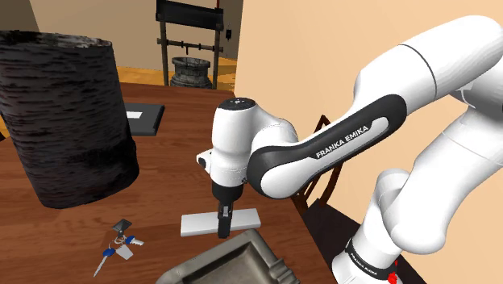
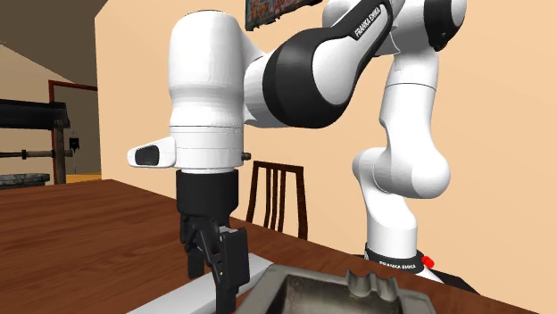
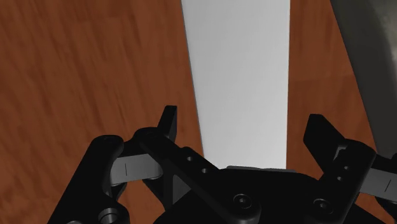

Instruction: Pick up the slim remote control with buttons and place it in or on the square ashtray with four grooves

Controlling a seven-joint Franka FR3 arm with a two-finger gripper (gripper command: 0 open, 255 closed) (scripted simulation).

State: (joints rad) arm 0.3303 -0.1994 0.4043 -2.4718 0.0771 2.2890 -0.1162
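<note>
The brown wooden table spans the scene. On it, at the shoulder view's far left, stands a big dark cylinder with a rough, streaked wall. The white arm reaches in from the right and bends down over the table's near part.

At the near edge of the shoulder view sits the grey square ashtray, one groove showing in its rim in the second exterior view. Just beyond it, with a strip of bare wood between them, the slim remote lies flat on the table, drawn as a plain pale slab.

The black gripper points straight down over the remote's middle. In the wrist view its fingers stand apart, one on each side of the slab, neither touching it.

A small bunch of keys with a blue tag lies to the left of the remote, well apart from it.
</note>
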